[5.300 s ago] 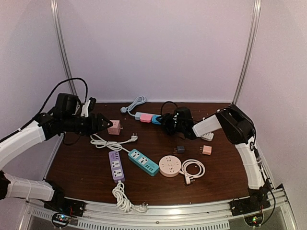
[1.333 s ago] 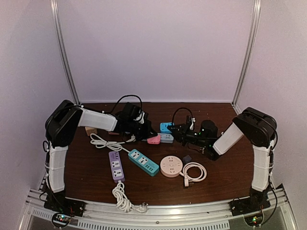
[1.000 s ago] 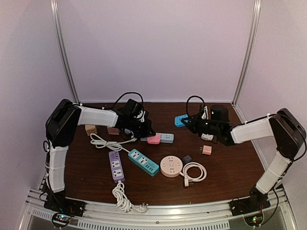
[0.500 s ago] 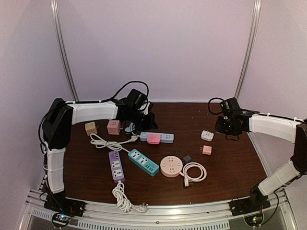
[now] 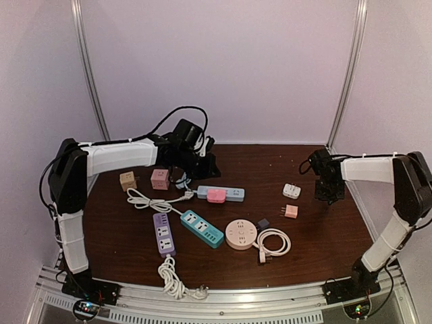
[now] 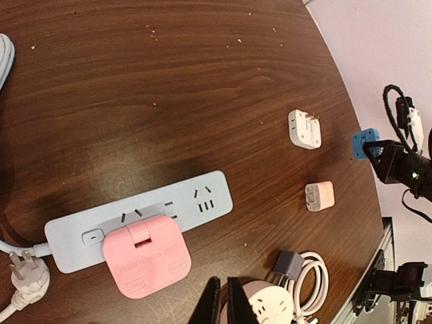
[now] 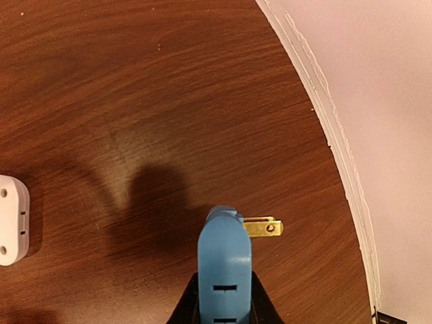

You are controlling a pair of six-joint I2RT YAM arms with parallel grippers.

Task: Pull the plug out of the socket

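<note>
We see the right fingers (image 7: 260,309) clamped on a blue plug (image 7: 225,260), one on each flank, at the bottom of the right wrist view. A brass prong (image 7: 263,228) sticks out of the plug toward the right of the frame, bare and in no socket. The plug hangs above the desk (image 7: 135,101), with its shadow on the wood just up and left of it. The desk's pale curved edge runs down the right side of that frame, and a white adapter (image 7: 12,219) lies at the left edge.

The left fingers (image 6: 236,304) show at the bottom centre of the left wrist view, pressed together with nothing between them. Just beside them we see the rim of a round pink socket hub (image 6: 270,304). Up and left of them a pale blue power strip (image 6: 135,219) lies flat on the desk, with a pink plug (image 6: 145,256) seated in its left half. A white three-pin plug (image 6: 27,280) lies in the lower left corner. To the right of the strip sit a small pink adapter (image 6: 319,196), a grey adapter (image 6: 290,263) and a coiled white cable (image 6: 314,270).

In the top view the power strip lies in the middle of the desk, well apart from the right arm, which holds the blue plug near the right edge. A teal strip (image 5: 201,228) and a purple strip (image 5: 164,233) lie lower in the frame.
</note>
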